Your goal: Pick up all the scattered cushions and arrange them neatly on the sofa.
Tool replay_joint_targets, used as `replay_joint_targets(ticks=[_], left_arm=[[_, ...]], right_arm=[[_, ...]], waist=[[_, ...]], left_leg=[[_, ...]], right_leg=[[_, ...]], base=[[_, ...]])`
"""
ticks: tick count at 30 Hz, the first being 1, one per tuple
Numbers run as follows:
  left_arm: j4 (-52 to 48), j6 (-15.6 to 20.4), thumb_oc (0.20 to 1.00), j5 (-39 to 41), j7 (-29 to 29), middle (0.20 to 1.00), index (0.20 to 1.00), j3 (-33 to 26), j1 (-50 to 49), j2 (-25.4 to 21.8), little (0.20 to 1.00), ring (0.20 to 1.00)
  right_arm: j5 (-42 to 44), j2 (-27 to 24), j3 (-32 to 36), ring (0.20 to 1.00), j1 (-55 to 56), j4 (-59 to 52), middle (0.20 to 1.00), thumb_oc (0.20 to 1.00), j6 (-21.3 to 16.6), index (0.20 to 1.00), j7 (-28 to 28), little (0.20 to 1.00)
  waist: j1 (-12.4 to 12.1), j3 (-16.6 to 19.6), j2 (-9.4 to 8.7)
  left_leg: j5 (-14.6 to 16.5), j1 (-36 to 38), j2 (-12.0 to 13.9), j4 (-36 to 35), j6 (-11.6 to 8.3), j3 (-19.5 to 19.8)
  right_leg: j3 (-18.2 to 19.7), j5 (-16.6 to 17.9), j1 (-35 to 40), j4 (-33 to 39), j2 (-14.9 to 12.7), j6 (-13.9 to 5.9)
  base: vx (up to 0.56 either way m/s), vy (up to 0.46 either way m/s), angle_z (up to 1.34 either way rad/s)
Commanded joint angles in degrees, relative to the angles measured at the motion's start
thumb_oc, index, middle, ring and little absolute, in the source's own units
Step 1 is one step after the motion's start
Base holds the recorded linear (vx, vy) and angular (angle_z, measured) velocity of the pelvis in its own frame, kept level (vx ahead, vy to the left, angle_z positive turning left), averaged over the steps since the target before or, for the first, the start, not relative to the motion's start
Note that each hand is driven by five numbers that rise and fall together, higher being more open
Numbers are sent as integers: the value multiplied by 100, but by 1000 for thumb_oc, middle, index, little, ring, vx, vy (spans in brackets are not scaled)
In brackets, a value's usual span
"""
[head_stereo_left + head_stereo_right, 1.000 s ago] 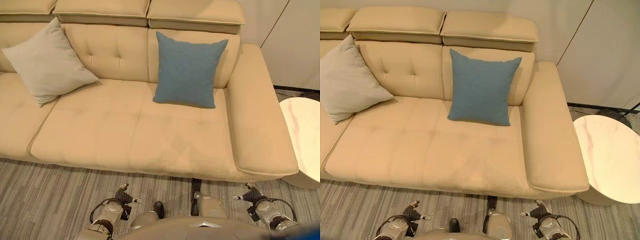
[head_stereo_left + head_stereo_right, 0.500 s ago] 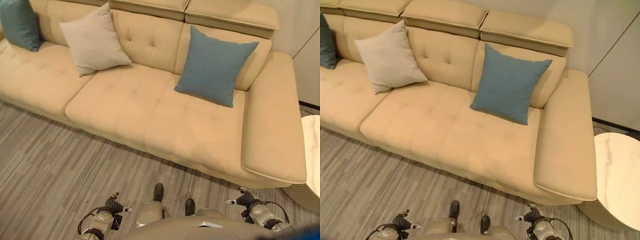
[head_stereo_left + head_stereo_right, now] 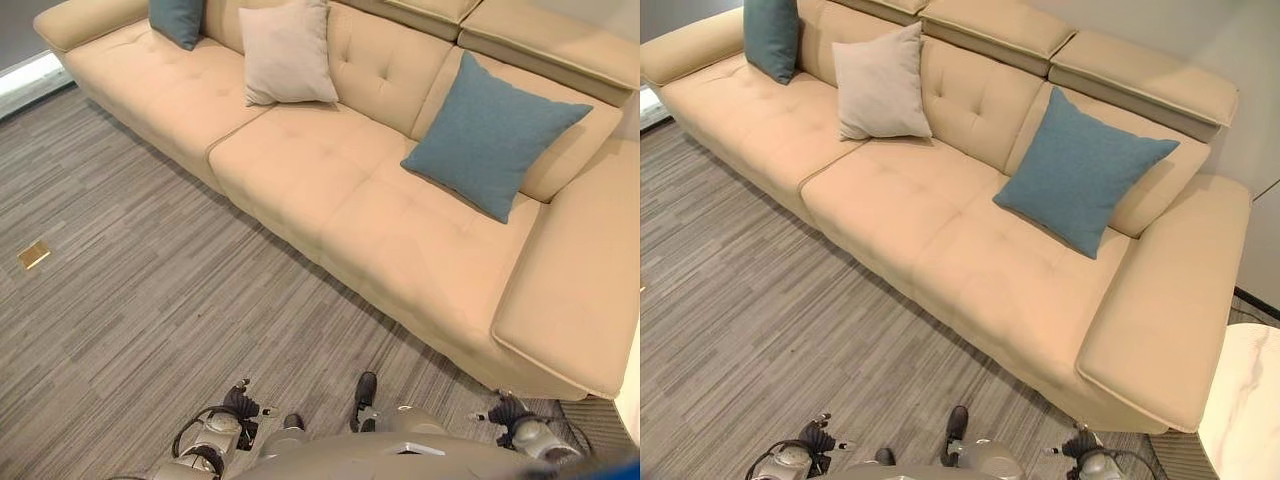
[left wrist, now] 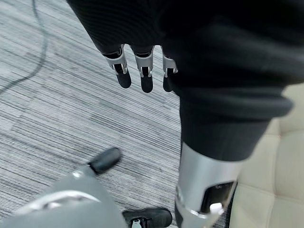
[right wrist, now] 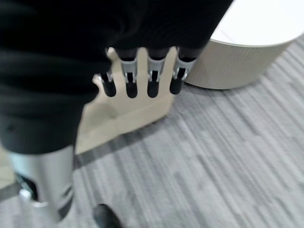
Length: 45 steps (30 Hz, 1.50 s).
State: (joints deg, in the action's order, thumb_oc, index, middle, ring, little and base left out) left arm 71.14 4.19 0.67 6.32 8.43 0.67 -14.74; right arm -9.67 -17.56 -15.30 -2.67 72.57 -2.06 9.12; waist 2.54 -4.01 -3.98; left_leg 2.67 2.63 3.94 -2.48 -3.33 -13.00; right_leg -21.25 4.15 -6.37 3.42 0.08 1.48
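- I am looking down at the sofa (image 3: pixel 970 270) from the head cameras, and it is running slantwise from the upper left to the lower right.
- Three cushions are leaning upright against its back: a teal cushion (image 3: pixel 771 35) at the far left end, a beige cushion (image 3: pixel 881 85) just to the right of it, and a bigger blue cushion (image 3: pixel 1081 170) near the right arm of the sofa.
- On the grey carpet (image 3: pixel 130 300) I am seeing no cushion lying; only a small tan plate (image 3: pixel 33 254) is set into the floor at the left.
- My left hand (image 4: pixel 142 66) is hanging low beside me with the fingers straight and relaxed, holding nothing.
- My right hand (image 5: pixel 140 76) is hanging in the same way, fingers loose and empty, close to the round white side table (image 5: pixel 247 38).
- All cushions are lying ahead and above both hands. The blue one is nearer to my right hand, the beige and teal ones are on the side of my left hand.
- I am judging that the arranging is almost finished, or that I need to look around for more cushions.
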Motion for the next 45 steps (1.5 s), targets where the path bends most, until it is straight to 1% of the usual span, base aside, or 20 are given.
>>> replay_joint_targets(ticks=[1,5,7,9,11,12,15,16,17,19,20,22,25,30,32,33,35,39,42,45], left_arm=[[24,22,1000,75,52,1000,1000,-235,-33,-345,1000,1000],[73,27,1000,55,109,1000,1000,-406,-53,-544,1000,1000],[77,59,1000,128,126,1000,1000,-428,-47,-590,1000,1000],[81,67,1000,166,145,1000,1000,-427,-27,-573,1000,1000],[78,89,1000,200,166,1000,1000,-428,16,-580,1000,1000],[80,118,1000,198,191,1000,1000,-366,71,-582,1000,1000],[132,101,1000,130,179,1000,1000,-305,47,-557,1000,1000],[168,89,1000,91,185,1000,1000,-247,5,-506,1000,1000],[161,80,1000,67,188,1000,1000,-237,-36,-486,1000,1000],[122,66,1000,70,243,1000,1000,-205,-10,-463,1000,1000],[76,58,1000,69,270,1000,1000,-199,-15,-461,1000,1000],[145,35,1000,-12,281,1000,1000,-268,-90,-532,1000,1000],[157,45,1000,82,318,1000,1000,-354,-77,-605,1000,1000],[314,-14,1000,133,298,1000,1000,-569,-208,-665,1000,1000],[180,14,1000,98,407,1000,1000,-478,-239,-546,1000,1000],[145,-23,1000,129,429,1000,1000,-490,-283,-498,1000,1000],[148,-9,1000,134,467,1000,1000,-454,-307,-455,1000,1000],[143,5,1000,87,446,1000,1000,-338,-379,-373,1000,1000],[176,21,1000,-88,461,1000,1000,-212,-324,-300,1000,1000],[183,38,1000,-335,418,1000,1000,-7,-336,-173,1000,1000]], right_arm=[[-25,44,-132,1000,-223,-30,1000,1000,28,1000,40,1000],[-157,185,-285,1000,-338,-156,1000,1000,7,1000,30,1000],[-217,184,-300,1000,-311,-80,1000,1000,9,1000,22,1000],[-247,177,-317,1000,-329,-22,1000,1000,15,1000,43,1000],[-255,167,-324,1000,-322,-14,1000,1000,29,1000,32,1000],[-206,147,-274,1000,-241,-31,1000,1000,19,1000,56,1000],[-136,145,-181,1000,-112,5,1000,1000,38,1000,66,1000],[-26,154,-89,1000,20,10,1000,1000,31,1000,75,1000],[10,117,-79,1000,41,-20,1000,1000,26,1000,68,1000],[20,69,-82,1000,5,-72,1000,1000,19,1000,106,1000],[8,64,-120,1000,-48,-80,1000,1000,33,1000,138,1000],[-16,101,-154,1000,-110,-61,1000,1000,46,1000,144,1000],[-24,125,-143,1000,-137,-19,1000,1000,92,1000,174,1000],[-18,251,-38,1000,-125,68,1000,1000,92,1000,162,1000],[-6,323,-60,1000,-130,9,1000,1000,96,1000,144,1000],[18,357,-61,1000,-160,-23,1000,1000,90,1000,172,1000],[58,405,-67,1000,-167,-87,1000,1000,56,1000,179,1000],[40,405,-127,1000,-162,-112,1000,1000,27,1000,195,1000],[-54,363,-152,1000,-142,-138,1000,1000,36,1000,195,1000],[-55,352,-112,1000,71,-37,1000,1000,67,1000,203,1000]], waist=[[5,27,-213],[-157,-82,-300],[-124,-101,-278],[-88,-138,-257],[-49,-209,-251],[20,-288,-250],[87,-254,-257],[210,-196,-260],[290,-160,-277],[309,-226,-345],[293,-256,-387],[203,-182,-379],[77,-149,-334],[-2,36,-361],[-25,-14,-383],[-40,-106,-365],[-51,-173,-323],[22,-211,-293],[236,-333,-340],[379,-354,-403]], left_leg=[[253,-466,-291,366,120,217],[266,-511,-500,328,321,451],[221,-357,-627,170,374,729],[194,-265,-690,97,385,931],[202,-217,-737,108,378,1105],[241,-185,-820,164,349,1410],[317,-135,-876,161,291,1601],[462,-118,-872,339,220,1699],[652,-189,-881,730,146,1641],[571,-627,-801,1582,-56,1218],[645,-946,-459,1737,-39,644],[361,-1100,-181,1234,-1,394],[-139,-1350,-13,836,-93,362],[-14,-950,-243,567,103,405],[50,-864,-328,555,233,436],[64,-780,-356,512,323,508],[116,-647,-369,432,360,516],[198,-349,-469,269,356,645],[383,-32,-709,222,340,822],[680,112,-851,460,309,1046]], right_leg=[[784,-485,266,-348,-624,-851],[1054,-567,7,-974,-710,-940],[1459,-595,-173,-1123,-369,-893],[1590,-509,-343,-1025,-181,-891],[1573,-453,-508,-1012,-108,-908],[1584,-459,-631,-1061,-50,-931],[1535,-473,-483,-958,-86,-876],[1486,-524,-287,-829,-128,-812],[1475,-548,-118,-728,-132,-761],[1434,-575,127,-584,-259,-721],[1372,-613,242,-499,-361,-739],[1349,-653,356,-396,-349,-780],[1389,-799,553,-343,-310,-761],[1563,-850,580,-792,-460,-913],[1617,-717,368,-1415,-541,-1000],[1645,-517,95,-2005,-549,-1030],[1558,-489,-138,-2377,-558,-1012],[1340,-557,-452,-1934,-362,-905],[1153,-205,-814,-925,-181,-1024],[1368,-132,-682,-723,-106,-1018]], base=[[-49,239,5],[-9,199,10],[142,141,26],[170,50,71],[186,-3,79],[219,-48,83],[237,-106,151],[403,-210,183],[412,-189,114],[179,-43,135],[85,31,75],[187,73,7],[224,144,-38],[249,285,-41],[115,221,-25],[114,219,-3],[108,166,33],[235,110,37],[317,93,12],[344,8,77]])
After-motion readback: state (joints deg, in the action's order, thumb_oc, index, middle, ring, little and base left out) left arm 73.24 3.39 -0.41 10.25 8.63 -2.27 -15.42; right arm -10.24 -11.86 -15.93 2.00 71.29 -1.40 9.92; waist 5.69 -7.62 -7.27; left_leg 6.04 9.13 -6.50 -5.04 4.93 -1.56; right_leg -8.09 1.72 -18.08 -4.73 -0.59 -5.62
